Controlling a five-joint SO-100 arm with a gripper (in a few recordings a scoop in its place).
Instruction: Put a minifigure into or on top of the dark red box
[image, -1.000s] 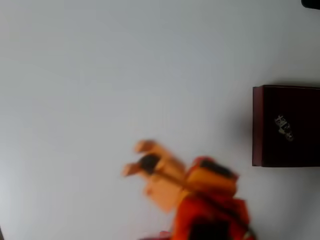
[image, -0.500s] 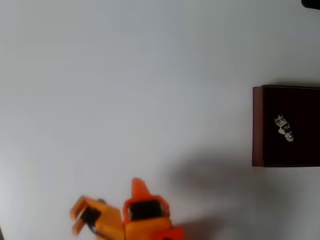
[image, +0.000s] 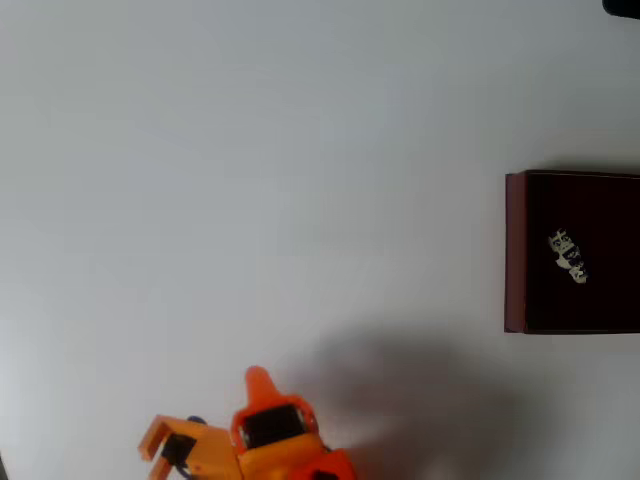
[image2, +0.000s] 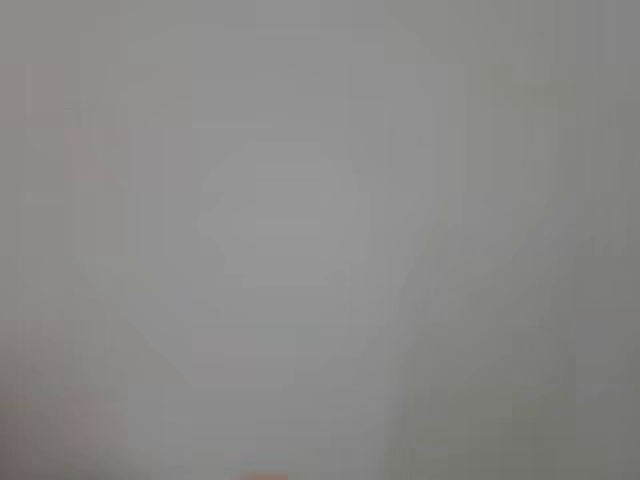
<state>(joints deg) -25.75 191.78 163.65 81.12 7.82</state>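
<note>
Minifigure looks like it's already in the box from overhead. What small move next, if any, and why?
Probably none beyond parking the arm. In the overhead view the minifigure lies inside the dark red box, on its dark floor, clear of the walls. The gripper sits far off at the bottom edge with its fingers apart and nothing between them. I'd ease it further back and stop.

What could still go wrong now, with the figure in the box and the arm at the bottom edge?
1. The minifigure lies loose inside the red box; a knock to the box might shift it.
2. The box runs past the right edge of the overhead view, so its far side cannot be checked.
3. The gripper looks open low on the table; the wrist view is a grey blur, so a new move would lack a close view.
</note>
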